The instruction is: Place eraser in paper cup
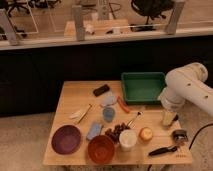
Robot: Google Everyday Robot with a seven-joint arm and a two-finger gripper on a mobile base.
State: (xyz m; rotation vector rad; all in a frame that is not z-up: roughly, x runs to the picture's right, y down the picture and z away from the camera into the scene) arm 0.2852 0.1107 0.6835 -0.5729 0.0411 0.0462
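Eraser point(101, 90) at far side of table point(75, 100), well apart from end effector point(169, 119) beside green tray point(143, 88); jaws apart

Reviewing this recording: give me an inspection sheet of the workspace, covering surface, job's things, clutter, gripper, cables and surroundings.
Surface: wooden table, crowded with items.
Job's things: eraser lies towards the back of the table, apart from the paper cup, which stands upright near the front edge.
Clutter: green tray, purple bowl, orange-brown bowl, blue cup, small metal cup, black-handled tool, orange fruit.
Gripper: gripper open, holding nothing, hanging over the table's right side, far from the eraser.
Cables: dark cable curving beside the table's right edge.
Surroundings: glass partition behind the table; office chair beyond.
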